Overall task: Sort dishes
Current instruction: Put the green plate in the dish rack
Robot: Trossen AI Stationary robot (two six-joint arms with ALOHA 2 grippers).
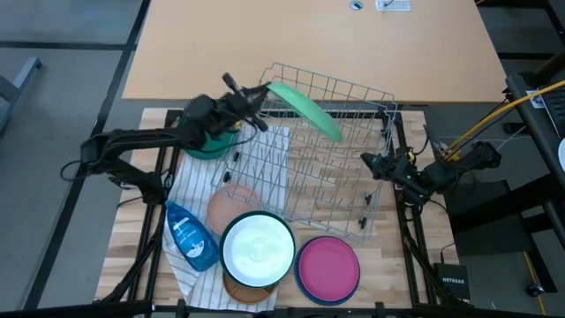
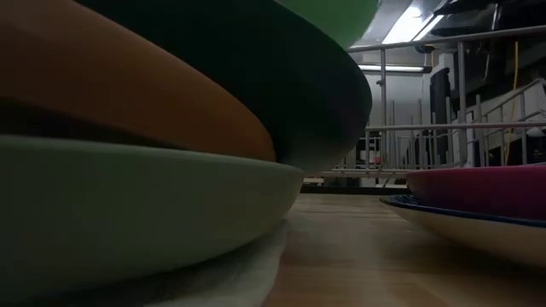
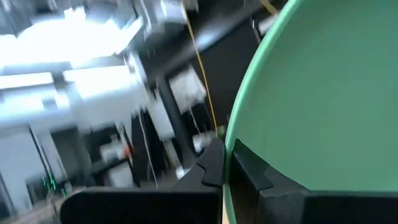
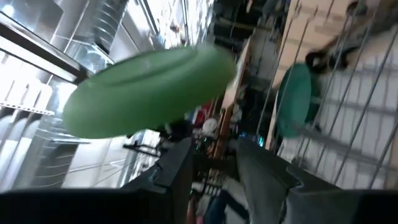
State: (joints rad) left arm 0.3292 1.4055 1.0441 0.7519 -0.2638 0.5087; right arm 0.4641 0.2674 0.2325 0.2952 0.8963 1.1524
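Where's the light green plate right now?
In the high view, the light green plate is held tilted by the left pincer over the wire rack's far left corner, just right of the dark green bowl.

The wooden table (image 1: 388, 265) carries a striped cloth (image 1: 190, 190), wire rack (image 1: 327, 168), blue bottle (image 1: 190, 237), white plate (image 1: 258, 249) stack, and magenta plate (image 1: 328, 268) near its front edge.

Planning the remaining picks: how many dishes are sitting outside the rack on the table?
At least 5: dark green bowl by the left arm, peach plate, white bowl on a brown one, magenta plate. Stacks may hide more.
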